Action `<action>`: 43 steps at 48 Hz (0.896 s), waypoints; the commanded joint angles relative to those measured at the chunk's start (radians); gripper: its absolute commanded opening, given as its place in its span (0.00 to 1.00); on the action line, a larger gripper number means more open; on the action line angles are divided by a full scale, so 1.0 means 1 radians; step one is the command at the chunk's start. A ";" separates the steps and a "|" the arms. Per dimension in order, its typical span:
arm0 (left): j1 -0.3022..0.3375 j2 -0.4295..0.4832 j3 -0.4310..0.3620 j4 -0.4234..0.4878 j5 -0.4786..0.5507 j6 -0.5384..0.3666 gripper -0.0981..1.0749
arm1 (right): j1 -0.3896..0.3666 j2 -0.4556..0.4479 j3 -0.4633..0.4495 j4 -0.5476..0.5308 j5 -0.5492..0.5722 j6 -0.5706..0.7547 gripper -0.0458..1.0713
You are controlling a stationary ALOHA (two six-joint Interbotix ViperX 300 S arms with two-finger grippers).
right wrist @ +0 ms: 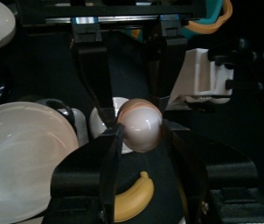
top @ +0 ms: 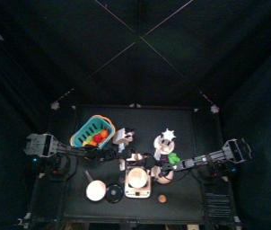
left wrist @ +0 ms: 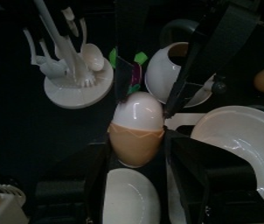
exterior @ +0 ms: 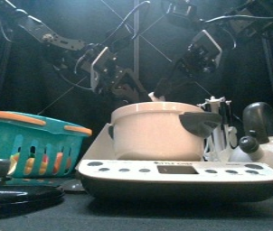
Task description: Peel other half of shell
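Black curtains close in a small black bench (top: pixel 180 202) crowded with kitchen things; both arms meet above its middle, so look there.

Nearest you in the left wrist view, the left tool (left wrist: pixel 138 179) holds a small egg upright between its two jaws: a tan-brown rounded shell cup (left wrist: pixel 135 143) covers the lower half, and the bare white peeled top (left wrist: pixel 138 111) stands clear above it. That tool is closed on the shelled end, with the egg's long axis running out along the line of the jaws.

Just beyond, the right tool (right wrist: pixel 142 166) comes at the egg from the other side. Its jaws stand wide apart, one to each side of the smooth white end (right wrist: pixel 139 124), and whether they touch it you cannot tell from here. The remaining shell therefore lies on the far side of the egg from the right tool, buried in the left tool's grip.

Farther off, below the egg, sit a white round plate (left wrist: pixel 242 140) and a white cooker (exterior: pixel 164 131).
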 commanded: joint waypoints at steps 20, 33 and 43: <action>-0.012 -0.012 -0.038 0.005 -0.012 0.002 0.70 | -0.038 -0.009 -0.006 0.008 -0.044 -0.003 0.79; -0.011 -0.012 -0.034 0.005 -0.012 0.002 0.71 | -0.035 -0.009 0.008 0.003 -0.043 -0.015 0.77; -0.011 -0.011 -0.032 0.005 -0.011 0.002 0.71 | -0.035 -0.012 0.006 -0.009 -0.041 -0.015 0.69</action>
